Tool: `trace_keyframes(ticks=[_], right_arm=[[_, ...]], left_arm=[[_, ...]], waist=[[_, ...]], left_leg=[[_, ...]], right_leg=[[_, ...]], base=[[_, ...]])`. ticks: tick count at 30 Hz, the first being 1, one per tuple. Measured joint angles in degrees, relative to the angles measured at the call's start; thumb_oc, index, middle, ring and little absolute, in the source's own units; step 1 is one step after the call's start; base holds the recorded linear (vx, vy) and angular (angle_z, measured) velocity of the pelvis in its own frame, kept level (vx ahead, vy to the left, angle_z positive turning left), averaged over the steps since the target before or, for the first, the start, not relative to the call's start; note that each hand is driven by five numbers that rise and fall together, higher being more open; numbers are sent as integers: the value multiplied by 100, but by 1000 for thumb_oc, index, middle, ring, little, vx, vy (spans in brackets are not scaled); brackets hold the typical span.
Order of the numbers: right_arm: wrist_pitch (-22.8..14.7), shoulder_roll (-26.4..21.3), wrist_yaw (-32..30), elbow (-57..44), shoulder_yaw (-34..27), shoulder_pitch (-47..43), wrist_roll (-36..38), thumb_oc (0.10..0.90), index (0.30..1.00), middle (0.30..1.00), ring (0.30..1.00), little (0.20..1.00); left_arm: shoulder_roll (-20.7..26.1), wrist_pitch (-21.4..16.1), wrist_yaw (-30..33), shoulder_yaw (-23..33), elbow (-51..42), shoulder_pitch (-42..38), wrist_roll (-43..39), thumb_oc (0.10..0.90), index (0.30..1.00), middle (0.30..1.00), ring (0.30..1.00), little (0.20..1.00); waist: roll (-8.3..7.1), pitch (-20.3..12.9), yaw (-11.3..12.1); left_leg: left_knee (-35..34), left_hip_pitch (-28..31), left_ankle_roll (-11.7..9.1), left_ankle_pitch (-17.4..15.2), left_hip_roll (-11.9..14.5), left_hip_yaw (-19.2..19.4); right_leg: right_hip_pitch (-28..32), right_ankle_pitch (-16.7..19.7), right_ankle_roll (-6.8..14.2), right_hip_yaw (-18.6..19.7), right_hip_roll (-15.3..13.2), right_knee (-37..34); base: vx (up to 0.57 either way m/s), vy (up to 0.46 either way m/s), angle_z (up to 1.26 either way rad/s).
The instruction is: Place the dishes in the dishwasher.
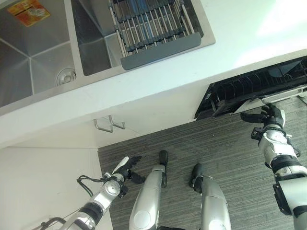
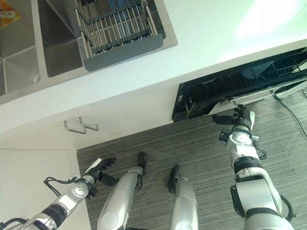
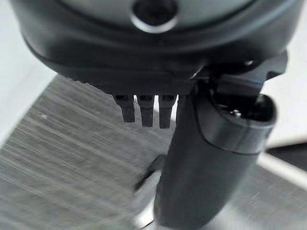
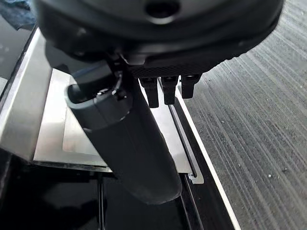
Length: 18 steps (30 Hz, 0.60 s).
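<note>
The dishwasher [image 1: 254, 88] on the right stands open with a round bluish dish visible in its rack, the right hand [image 1: 268, 115] empty with fingers relaxed at its door edge, the left hand [image 1: 125, 168] hanging loose and empty, so loading looks unsettled.

An orange-and-yellow sticker [image 1: 28, 11] sits in the sink [image 1: 29, 62] at its far-left corner; its print can't be read.
</note>
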Motion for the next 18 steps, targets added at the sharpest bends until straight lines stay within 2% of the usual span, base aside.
trace_keyframes(ticks=[2,5,8,9,13,17,18], right_arm=[[167,-25,-125,4,59,-120,-31,800,900,900,900,900],[199,-34,-227,84,57,-198,-43,800,900,900,900,900],[354,-31,-471,169,95,-284,-158,800,900,900,900,900],[405,-29,-518,180,98,-300,-163,800,900,900,900,900],[566,-6,-776,487,107,-523,-161,800,900,900,900,900],[622,44,-892,615,112,-539,-162,800,900,900,900,900],[587,20,-943,614,239,-618,-282,800,900,900,900,900]], left_arm=[[-4,-2,2,-108,19,140,18,800,900,900,900,900],[1,-3,-7,-119,58,275,19,800,900,900,900,900],[-11,-114,-33,19,327,303,-2,800,900,900,900,900],[-22,-121,-66,73,364,305,-9,800,900,900,900,900],[-8,-128,-270,204,338,364,-44,800,900,900,900,900],[-16,-237,-259,262,348,548,-29,800,900,900,900,900],[-15,-235,-241,261,356,584,19,800,900,900,900,900]], waist=[[-1,1,33],[-1,1,94],[-1,0,198],[-1,0,214],[-2,-2,374],[1,-4,383],[2,-5,373]], left_leg=[[-65,-4,16,41,-1,-2],[-83,-30,-7,92,-5,-40],[-116,8,7,140,-7,-202],[-188,54,-10,107,-21,-238],[-601,327,-34,398,-51,-353],[-811,549,-110,460,-10,-460],[-865,618,-89,446,1,-459]], right_leg=[[10,66,-20,-18,12,-43],[41,90,-11,-79,16,-116],[233,126,-19,-279,41,-267],[302,116,-10,-309,46,-324],[513,159,-20,-474,45,-483],[798,231,-45,-598,131,-739],[872,240,11,-597,157,-827]], base=[[10,34,3],[35,9,9],[115,-35,23],[140,-65,27],[33,-57,18],[52,-41,9],[80,-65,-5]])
